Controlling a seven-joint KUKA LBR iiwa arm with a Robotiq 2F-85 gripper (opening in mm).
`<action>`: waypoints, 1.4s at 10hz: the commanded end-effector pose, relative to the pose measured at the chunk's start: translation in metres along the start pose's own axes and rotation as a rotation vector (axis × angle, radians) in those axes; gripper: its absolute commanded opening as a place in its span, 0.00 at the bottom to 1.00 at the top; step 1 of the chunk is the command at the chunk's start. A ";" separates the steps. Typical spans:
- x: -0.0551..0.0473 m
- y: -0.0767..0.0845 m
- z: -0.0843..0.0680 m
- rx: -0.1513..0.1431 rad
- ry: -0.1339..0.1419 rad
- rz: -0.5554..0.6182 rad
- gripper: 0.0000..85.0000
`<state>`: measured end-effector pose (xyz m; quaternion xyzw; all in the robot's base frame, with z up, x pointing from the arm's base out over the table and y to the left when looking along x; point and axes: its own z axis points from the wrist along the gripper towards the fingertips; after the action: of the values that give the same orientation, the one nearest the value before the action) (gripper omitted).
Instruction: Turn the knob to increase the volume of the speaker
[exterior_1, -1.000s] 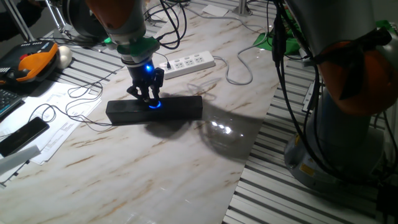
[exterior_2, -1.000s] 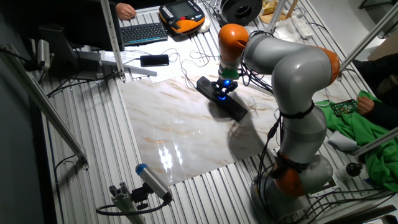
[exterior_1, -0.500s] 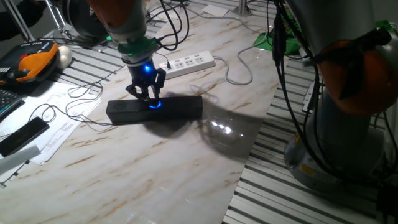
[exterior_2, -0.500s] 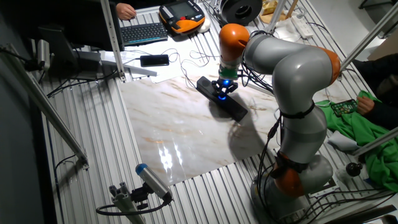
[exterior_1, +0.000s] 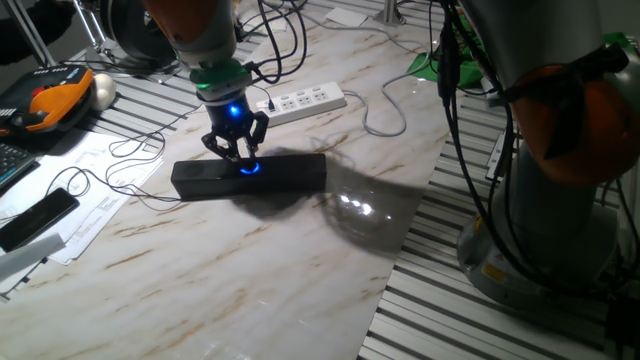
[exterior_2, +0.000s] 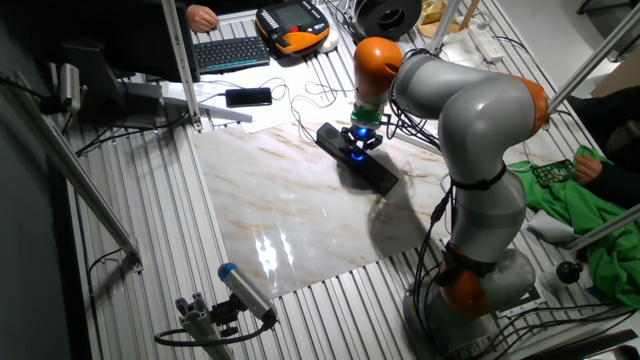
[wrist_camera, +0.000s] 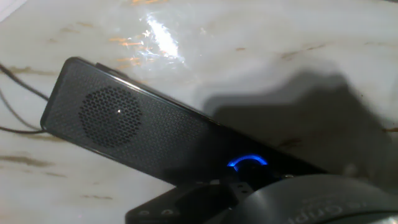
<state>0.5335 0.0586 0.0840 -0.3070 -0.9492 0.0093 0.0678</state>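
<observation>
The speaker (exterior_1: 290, 172) is a long, low black bar lying on the marble table top. It also shows in the other fixed view (exterior_2: 378, 177) and in the hand view (wrist_camera: 124, 124). The knob (exterior_1: 247, 167) glows blue at the bar's middle, and its ring shows in the other fixed view (exterior_2: 355, 154) and in the hand view (wrist_camera: 247, 163). My gripper (exterior_1: 243, 160) points straight down onto the bar, with its fingers closed around the knob. In the hand view a dark part of the hand hides the knob's lower half.
A white power strip (exterior_1: 305, 101) lies behind the speaker, with cables around it. A flat black phone (exterior_1: 38, 218) and papers lie at the left. An orange pendant (exterior_2: 292, 25) and a keyboard (exterior_2: 230, 52) lie beyond the table. The arm's base (exterior_1: 560, 150) stands at the right.
The hand has turned a little about its own axis while staying on the knob. The speaker has not moved.
</observation>
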 end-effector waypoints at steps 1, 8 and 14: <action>0.000 0.000 0.000 0.000 0.000 0.016 0.00; 0.001 -0.001 0.000 -0.049 0.016 0.231 0.00; 0.005 0.000 0.004 -0.085 0.002 0.401 0.00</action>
<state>0.5292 0.0619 0.0813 -0.4930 -0.8683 -0.0183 0.0518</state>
